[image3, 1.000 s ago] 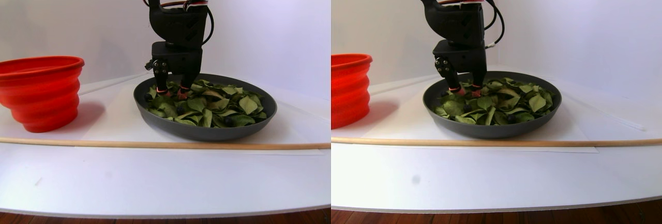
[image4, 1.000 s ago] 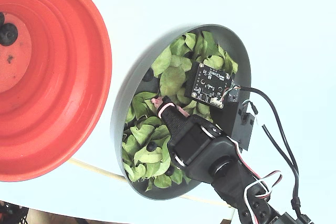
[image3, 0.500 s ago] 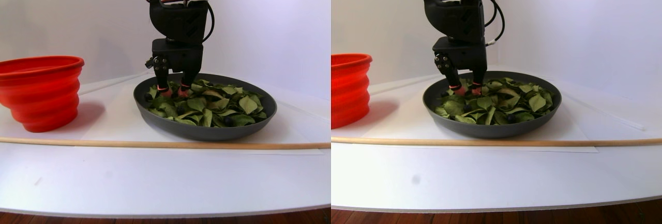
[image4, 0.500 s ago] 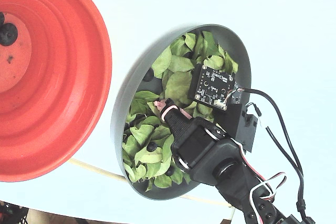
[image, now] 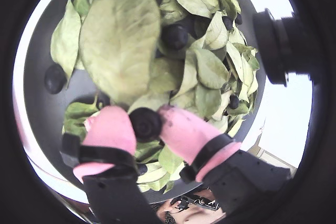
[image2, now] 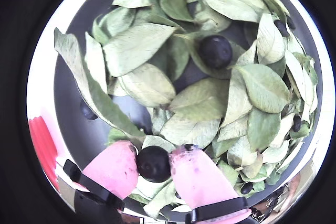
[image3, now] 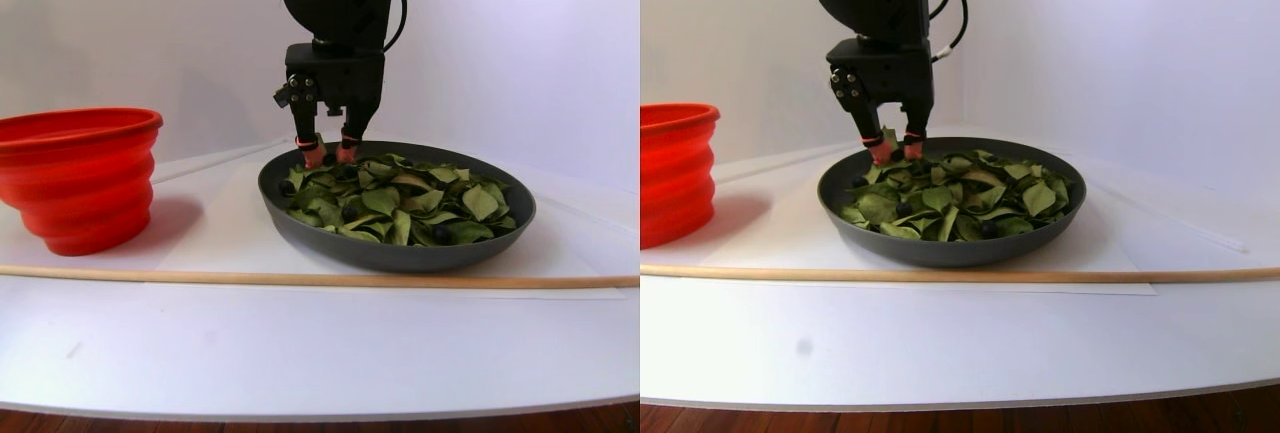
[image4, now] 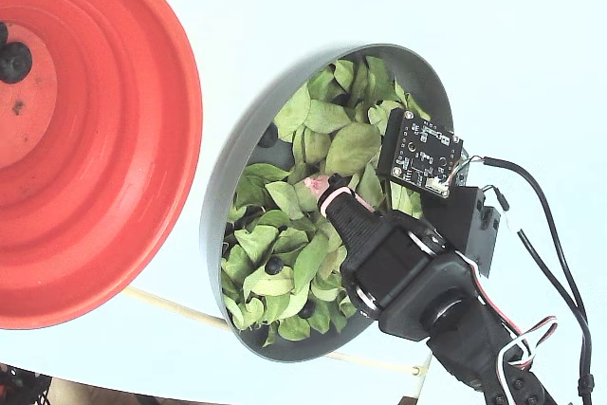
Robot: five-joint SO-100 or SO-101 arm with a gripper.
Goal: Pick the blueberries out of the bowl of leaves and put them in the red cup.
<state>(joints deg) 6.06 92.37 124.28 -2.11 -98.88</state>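
Claw point(image2: 155, 165) around a blueberry point(image2: 153, 163)

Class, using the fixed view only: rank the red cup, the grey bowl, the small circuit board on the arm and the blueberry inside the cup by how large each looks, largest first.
1. The red cup, though it is cut off at the frame edge.
2. The bowl.
3. The circuit board.
4. The blueberry in the cup.

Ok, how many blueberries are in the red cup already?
2. In the fixed view, one berry sits on the red cup's pale bottom by the picture's left edge; another is just above it, cut off by the frame. More may be hidden out of frame.
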